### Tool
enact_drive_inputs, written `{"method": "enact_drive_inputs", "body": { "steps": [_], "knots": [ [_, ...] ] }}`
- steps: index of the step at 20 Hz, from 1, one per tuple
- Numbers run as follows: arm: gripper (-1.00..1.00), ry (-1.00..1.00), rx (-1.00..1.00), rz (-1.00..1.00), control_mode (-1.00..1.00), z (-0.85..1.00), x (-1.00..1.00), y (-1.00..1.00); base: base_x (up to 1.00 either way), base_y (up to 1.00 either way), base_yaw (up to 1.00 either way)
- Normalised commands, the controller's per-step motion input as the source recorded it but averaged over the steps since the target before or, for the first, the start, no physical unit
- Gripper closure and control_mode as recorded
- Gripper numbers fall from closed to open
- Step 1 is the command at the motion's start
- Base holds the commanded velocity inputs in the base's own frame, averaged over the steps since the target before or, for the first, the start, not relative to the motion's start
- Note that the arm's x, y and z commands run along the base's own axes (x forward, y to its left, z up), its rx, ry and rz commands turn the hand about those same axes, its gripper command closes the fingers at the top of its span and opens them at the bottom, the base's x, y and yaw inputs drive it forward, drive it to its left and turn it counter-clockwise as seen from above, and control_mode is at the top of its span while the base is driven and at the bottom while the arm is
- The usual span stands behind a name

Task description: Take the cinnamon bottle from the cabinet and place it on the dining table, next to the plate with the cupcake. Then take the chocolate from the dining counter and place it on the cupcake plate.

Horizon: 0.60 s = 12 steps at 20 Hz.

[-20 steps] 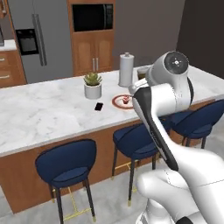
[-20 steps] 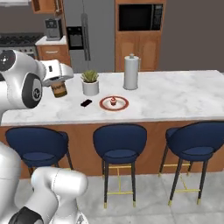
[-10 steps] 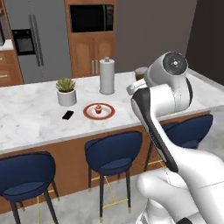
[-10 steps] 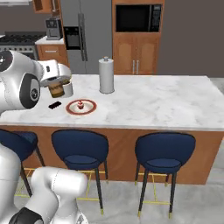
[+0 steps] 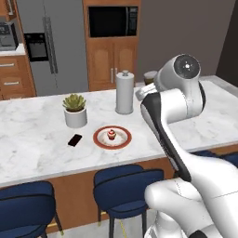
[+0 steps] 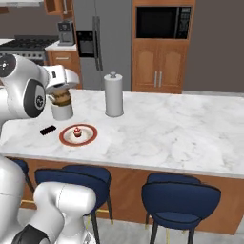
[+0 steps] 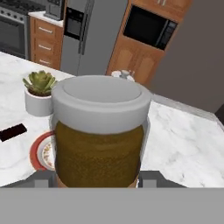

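Spanning kitchen: veined marble dining table [image 5: 42, 135], navy stools [image 6: 181, 198].

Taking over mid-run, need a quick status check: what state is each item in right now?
Gripper: shut on the cinnamon bottle, held above the table.
Cinnamon bottle: upright, cap on, in the gripper, not yet set down.
Plate: flat on the dining table, holding the cupcake.
Cupcake: upright in the plate's middle.
Chocolate: lying flat on the table, left of the plate, untouched.
Potted plant: upright.
Paper towel roll: standing.
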Motion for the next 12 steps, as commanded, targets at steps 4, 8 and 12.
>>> {"method": "enact_drive_inputs", "body": {
  "steps": [4,8,12],
  "knots": [
    [1.0,0.0,0.07,0.29,-1.0,-0.38,0.66,-0.37,0.19,-0.09,0.07],
    [1.0,0.01,0.06,0.48,-1.0,-0.94,0.87,-0.49,0.0,0.0,0.0],
    [1.0,0.1,0.0,0.35,-1.0,-1.0,0.92,-0.43,0.0,0.0,0.0]
  ]
}}
